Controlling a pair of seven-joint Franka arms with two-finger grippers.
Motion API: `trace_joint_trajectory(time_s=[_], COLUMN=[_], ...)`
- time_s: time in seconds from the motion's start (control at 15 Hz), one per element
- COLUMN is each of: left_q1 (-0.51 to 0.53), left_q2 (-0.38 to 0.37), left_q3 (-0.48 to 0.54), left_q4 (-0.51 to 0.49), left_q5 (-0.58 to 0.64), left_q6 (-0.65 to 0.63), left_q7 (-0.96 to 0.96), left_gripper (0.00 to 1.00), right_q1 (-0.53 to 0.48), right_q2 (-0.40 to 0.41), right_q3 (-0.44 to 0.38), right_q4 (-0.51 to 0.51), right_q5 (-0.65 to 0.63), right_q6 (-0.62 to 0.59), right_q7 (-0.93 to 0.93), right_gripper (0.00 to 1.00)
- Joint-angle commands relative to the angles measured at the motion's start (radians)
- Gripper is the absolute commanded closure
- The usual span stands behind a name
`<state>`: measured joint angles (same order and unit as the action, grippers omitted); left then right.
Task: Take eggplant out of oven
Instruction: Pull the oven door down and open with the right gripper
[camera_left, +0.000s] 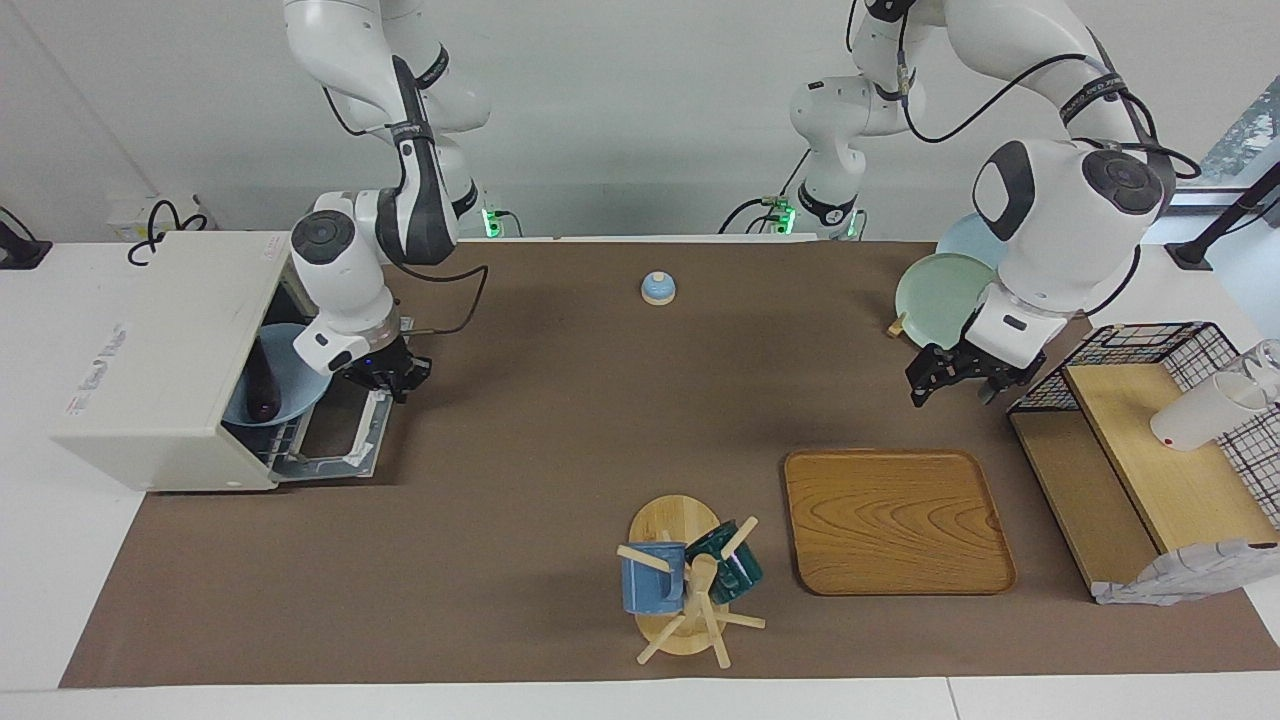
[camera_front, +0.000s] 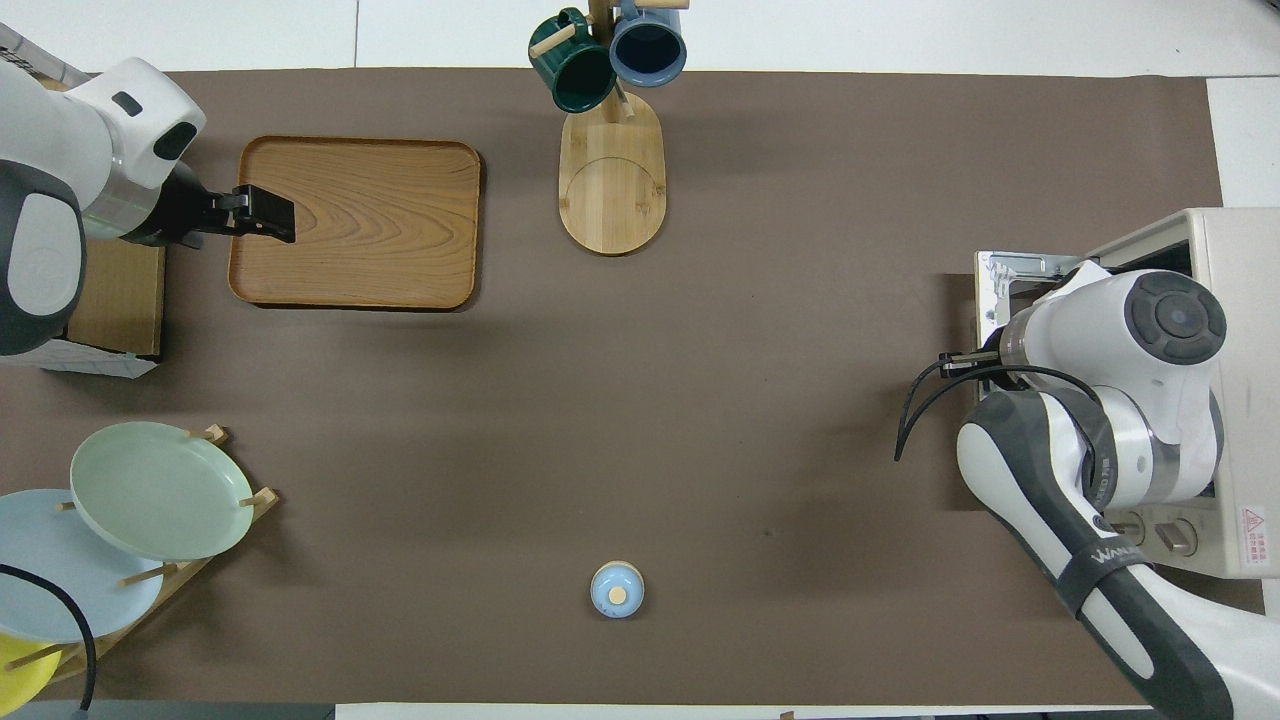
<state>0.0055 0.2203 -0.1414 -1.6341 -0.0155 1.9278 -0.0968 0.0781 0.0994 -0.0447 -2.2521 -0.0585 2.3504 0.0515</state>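
Observation:
The off-white oven (camera_left: 150, 370) stands at the right arm's end of the table. Its door (camera_left: 335, 445) lies folded down flat. Inside, the dark eggplant (camera_left: 263, 385) rests on a light blue plate (camera_left: 295, 395). My right gripper (camera_left: 388, 382) is shut on the door's handle at the door's outer edge. From overhead the right wrist covers that gripper and the oven's (camera_front: 1235, 260) roof hides the eggplant. My left gripper (camera_left: 952, 378) hangs open and holds nothing. It waits above the mat near the wooden tray (camera_front: 360, 220).
A mug tree (camera_left: 690, 580) with a blue and a green mug stands beside the tray (camera_left: 895, 520). A small blue bell (camera_left: 657, 288) sits near the robots. A plate rack (camera_left: 945, 295) and a wire-and-wood shelf (camera_left: 1150, 440) with a white cup (camera_left: 1200, 415) fill the left arm's end.

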Motion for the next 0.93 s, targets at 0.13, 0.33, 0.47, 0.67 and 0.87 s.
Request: trace_joint_trajectory(time_s=[0.13, 0.33, 0.47, 0.67, 0.87], left_q1=[-0.018, -0.019, -0.021, -0.021, -0.021], left_q2=[-0.001, 0.001, 0.002, 0.002, 0.001], left_q3=[0.005, 0.005, 0.005, 0.003, 0.003], left_q4=[-0.020, -0.020, -0.020, -0.020, -0.024], left_q5=[-0.030, -0.060, -0.063, -0.075, -0.075], left_q6=[0.042, 0.056, 0.056, 0.065, 0.066], left_q7=[0.012, 0.014, 0.012, 0.014, 0.014], left_gripper=[0.00, 0.00, 0.00, 0.00, 0.00], right_q1=[0.043, 0.064, 0.077, 0.069, 0.055], right_q2=[0.009, 0.013, 0.019, -0.009, -0.055], right_q3=[-0.015, -0.015, -0.014, -0.023, -0.029], right_q4=[0.003, 0.043, 0.126, 0.170, 0.175], right_q5=[0.006, 0.006, 0.006, 0.005, -0.036], right_q6=[0.027, -0.029, -0.153, -0.233, -0.307], right_q7=[0.071, 0.077, 0.079, 0.070, 0.051], right_gripper=[1.00, 1.00, 1.00, 0.57, 0.22])
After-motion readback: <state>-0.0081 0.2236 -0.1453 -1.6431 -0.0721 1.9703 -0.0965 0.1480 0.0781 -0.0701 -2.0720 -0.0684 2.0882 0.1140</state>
